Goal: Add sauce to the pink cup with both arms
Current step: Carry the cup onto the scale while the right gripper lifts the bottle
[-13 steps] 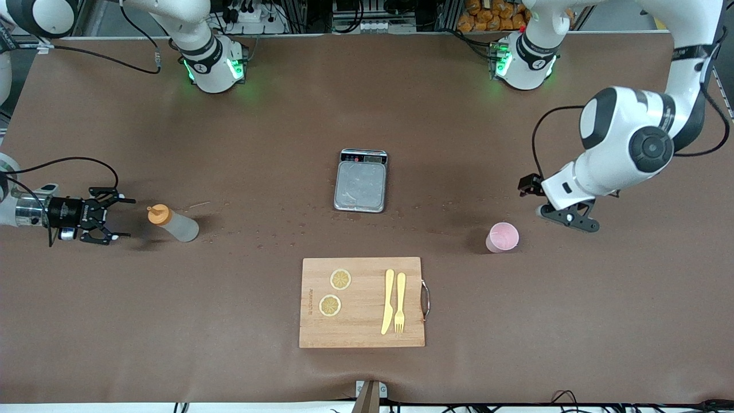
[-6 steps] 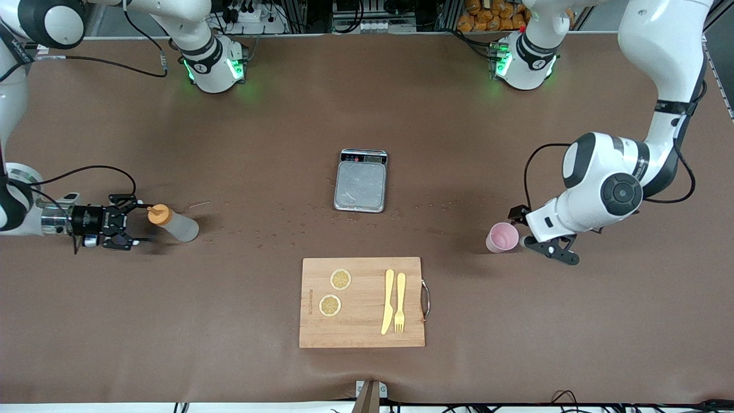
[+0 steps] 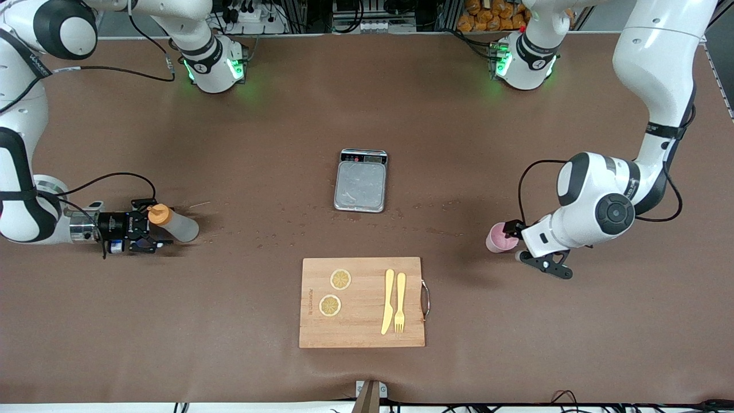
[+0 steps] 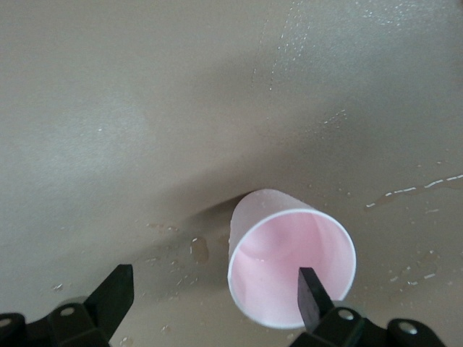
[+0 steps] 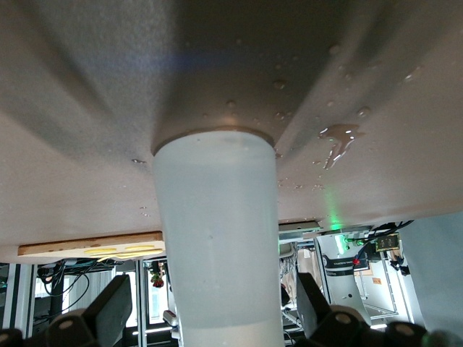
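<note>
Sauce (image 3: 174, 225): upright on the bench (image 3: 229, 321) at the right arm's end.
Right gripper (image 3: 150, 231): has advanced; fingers spread around the bottle, nothing clenched.
Pink cup (image 3: 496, 240): upright at the left arm's end (empty).
Left gripper (image 4: 217, 293): has closed in; released, one finger inside the rim.
Status: both grasps seem imminent.

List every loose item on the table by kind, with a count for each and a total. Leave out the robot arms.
Squeeze bottle: 1
Pink cup: 1
Scale: 1
Cutting board: 1
Lemon slices: 2
Yellow knife: 1
Yellow fork: 1
Total: 8
</note>
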Controlling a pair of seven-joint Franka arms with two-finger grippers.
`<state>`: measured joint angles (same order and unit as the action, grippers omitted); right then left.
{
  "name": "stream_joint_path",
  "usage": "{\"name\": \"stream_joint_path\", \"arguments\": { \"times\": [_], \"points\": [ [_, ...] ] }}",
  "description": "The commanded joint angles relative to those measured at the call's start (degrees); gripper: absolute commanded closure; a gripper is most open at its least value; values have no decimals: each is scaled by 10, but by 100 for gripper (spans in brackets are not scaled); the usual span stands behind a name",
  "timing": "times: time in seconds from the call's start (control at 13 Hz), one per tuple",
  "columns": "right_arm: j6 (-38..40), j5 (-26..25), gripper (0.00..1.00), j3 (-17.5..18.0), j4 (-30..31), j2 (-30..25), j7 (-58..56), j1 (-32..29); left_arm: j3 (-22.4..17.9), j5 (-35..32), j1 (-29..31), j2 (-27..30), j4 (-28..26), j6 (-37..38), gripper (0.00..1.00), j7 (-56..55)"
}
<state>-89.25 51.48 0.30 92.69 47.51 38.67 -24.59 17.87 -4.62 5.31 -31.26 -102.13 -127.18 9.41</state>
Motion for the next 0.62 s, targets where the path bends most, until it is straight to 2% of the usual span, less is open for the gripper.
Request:
{"name": "stream_joint_path", "arguments": {
  "times": [0.0, 0.08, 0.23, 0.31, 0.54],
  "points": [
    [1, 12, 6, -2, -11, 9, -19, 1, 1, -14, -2, -26, 9, -11, 39, -6],
    [2, 12, 8, -2, -10, 11, -37, -1, 1, -16, -3, -27, 9, -11, 99, -4],
    [3, 12, 8, -2, -9, 19, -47, -4, 1, -17, -6, -27, 8, -10, 100, 1],
    [5, 11, 11, -2, -9, 19, -47, -2, 1, -17, -5, -27, 8, -10, 100, 1],
    [8, 11, 39, -2, -8, 19, -47, -3, 1, -16, -9, -26, 9, -11, 100, 1]
  ]
}}
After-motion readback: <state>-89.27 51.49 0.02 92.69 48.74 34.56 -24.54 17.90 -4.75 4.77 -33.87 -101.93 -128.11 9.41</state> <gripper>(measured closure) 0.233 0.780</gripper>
